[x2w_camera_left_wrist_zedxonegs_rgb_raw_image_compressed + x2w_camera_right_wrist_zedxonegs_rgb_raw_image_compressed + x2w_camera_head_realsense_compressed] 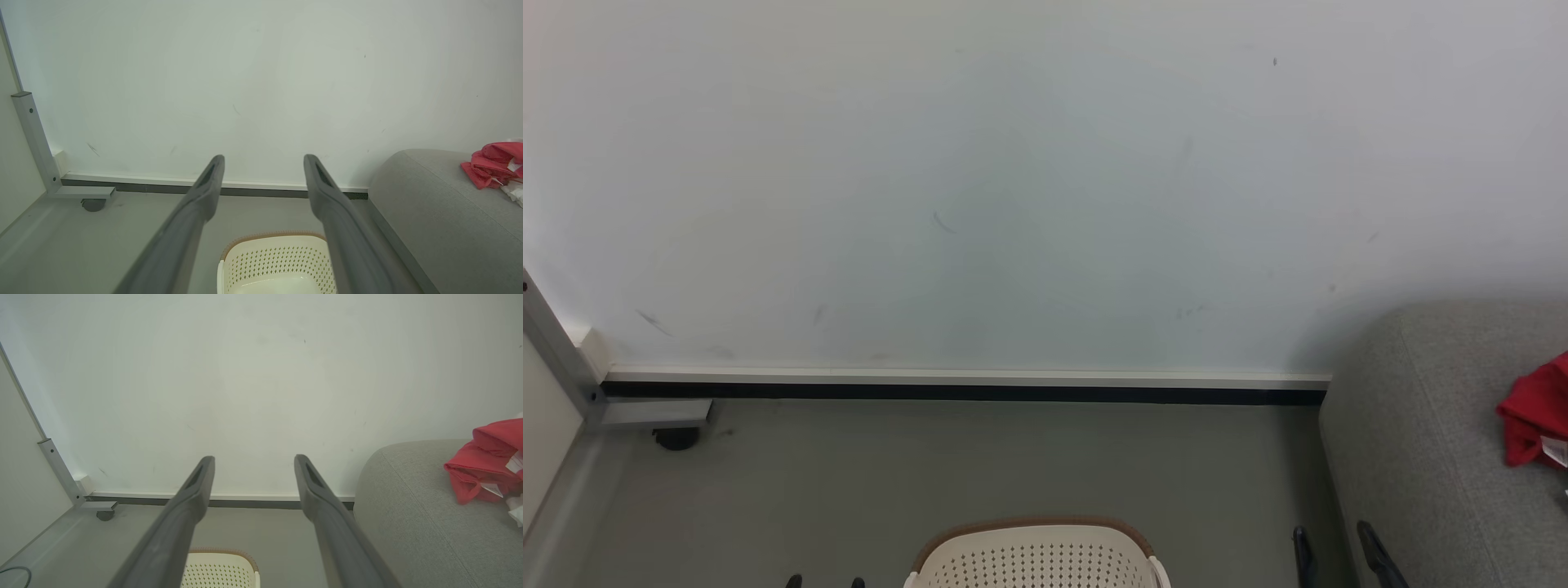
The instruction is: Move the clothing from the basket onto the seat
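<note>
The cream-white basket [1037, 559] with its brown rim stands on the floor at the bottom centre of the head view; the part of its inside that shows in the left wrist view is bare. Red clothing [1531, 412] lies bunched on the grey seat [1413, 441] at the right. My left gripper [825, 582] is left of the basket and my right gripper [1331, 531] is between basket and seat. The left gripper [263, 161] stands open to the left of the basket [278, 257], holding nothing. My right gripper [253, 460] is open too, with the clothing [486, 465] far to its right.
A pale wall with a dark baseboard [964, 392] runs behind the basket. A grey metal frame leg with a black caster [676, 438] stands at the left corner. A little white cloth [517, 192] lies beside the red clothing on the seat [429, 212].
</note>
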You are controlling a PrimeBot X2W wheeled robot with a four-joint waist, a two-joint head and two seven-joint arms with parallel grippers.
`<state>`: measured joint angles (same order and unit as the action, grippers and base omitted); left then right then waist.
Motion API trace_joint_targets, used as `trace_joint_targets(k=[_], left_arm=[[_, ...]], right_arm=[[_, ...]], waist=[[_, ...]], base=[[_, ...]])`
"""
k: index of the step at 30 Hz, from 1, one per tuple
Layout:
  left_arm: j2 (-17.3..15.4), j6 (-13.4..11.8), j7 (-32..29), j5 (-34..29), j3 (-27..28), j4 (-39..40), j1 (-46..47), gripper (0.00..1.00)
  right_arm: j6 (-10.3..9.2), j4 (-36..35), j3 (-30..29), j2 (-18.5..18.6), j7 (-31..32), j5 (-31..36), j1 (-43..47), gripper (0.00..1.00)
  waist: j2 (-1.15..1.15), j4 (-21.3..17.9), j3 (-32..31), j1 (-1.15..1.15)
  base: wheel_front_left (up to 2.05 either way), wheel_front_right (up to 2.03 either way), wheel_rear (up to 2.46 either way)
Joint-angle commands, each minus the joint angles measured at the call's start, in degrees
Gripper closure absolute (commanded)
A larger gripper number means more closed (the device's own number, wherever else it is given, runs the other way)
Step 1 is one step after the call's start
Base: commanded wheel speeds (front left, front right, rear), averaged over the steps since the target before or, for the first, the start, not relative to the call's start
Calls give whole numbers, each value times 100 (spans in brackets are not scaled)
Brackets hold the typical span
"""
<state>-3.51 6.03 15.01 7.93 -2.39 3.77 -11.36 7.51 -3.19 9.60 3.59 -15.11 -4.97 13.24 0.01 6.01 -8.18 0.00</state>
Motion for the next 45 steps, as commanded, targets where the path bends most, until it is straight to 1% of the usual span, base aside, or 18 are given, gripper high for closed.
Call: trace_joint_targets(k=[1,7,8,14,26,45], left_arm=[[2,29,22,-43,34,-9,-27,0],[32,67,22,9,61,-27,5,0],[30,50,0,7,38,-12,3,100],[38,45,-24,97,0,-218,-52,100],[-27,57,-207,1529,20,-218,2,100],[-97,89,-477,3482,62,-235,89,100]], right_arm=[[-4,-3,1,-12,-5,41,-34,0],[-4,-18,-13,-19,-5,71,-49,0],[0,-3,-14,-9,0,19,-8,100],[0,209,-8,-7,15,-88,81,100],[0,298,-155,120,314,-1643,-110,100],[-1,433,-406,241,773,-3728,-375,100]], waist=[[-1,-7,22,0],[-1,-4,72,0],[-1,-4,72,0],[-1,-9,82,0],[-1,-66,154,0],[-1,-161,273,0]], base=[[0,0,0],[0,0,0],[0,0,0],[0,0,0],[0,0,0],[0,0,0]])
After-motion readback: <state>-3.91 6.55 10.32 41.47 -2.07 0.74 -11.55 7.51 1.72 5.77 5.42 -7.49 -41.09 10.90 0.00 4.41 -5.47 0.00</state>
